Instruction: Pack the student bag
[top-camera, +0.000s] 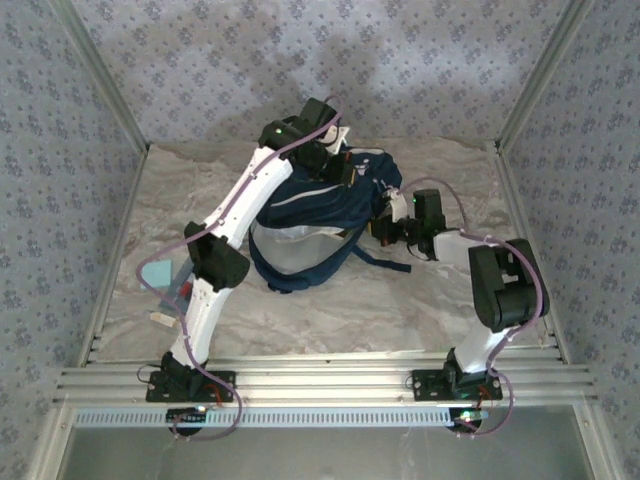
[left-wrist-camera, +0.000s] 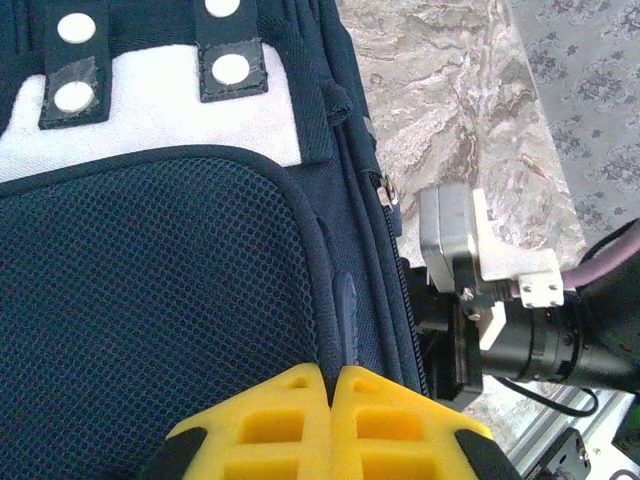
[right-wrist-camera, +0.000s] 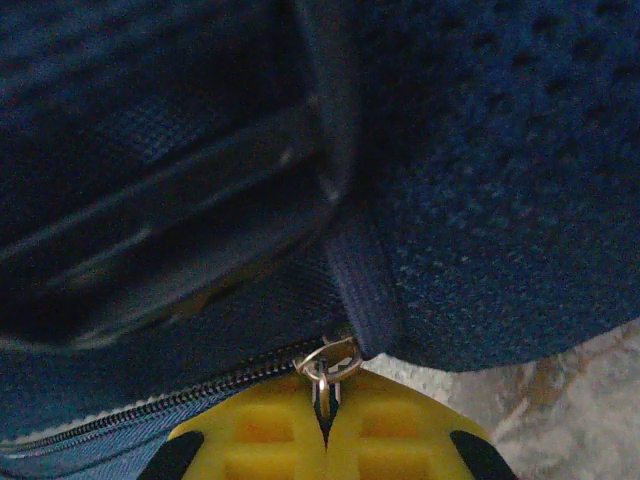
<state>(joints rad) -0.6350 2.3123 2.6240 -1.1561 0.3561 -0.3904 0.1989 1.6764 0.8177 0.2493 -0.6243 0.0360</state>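
Left claw (left-wrist-camera: 331, 385) of mine is pressed together on a dark seam ridge of the bag (top-camera: 310, 215), biting in at the bag's twelve o'clock edge in the top view. That bag lies slumped near the middle of the table (top-camera: 350, 310), a little toward twelve o'clock, with a pale panel showing at its six o'clock side. At the bag's three o'clock side my right claw (right-wrist-camera: 325, 410) is closed too, pinching the metal zip pull (right-wrist-camera: 327, 362).
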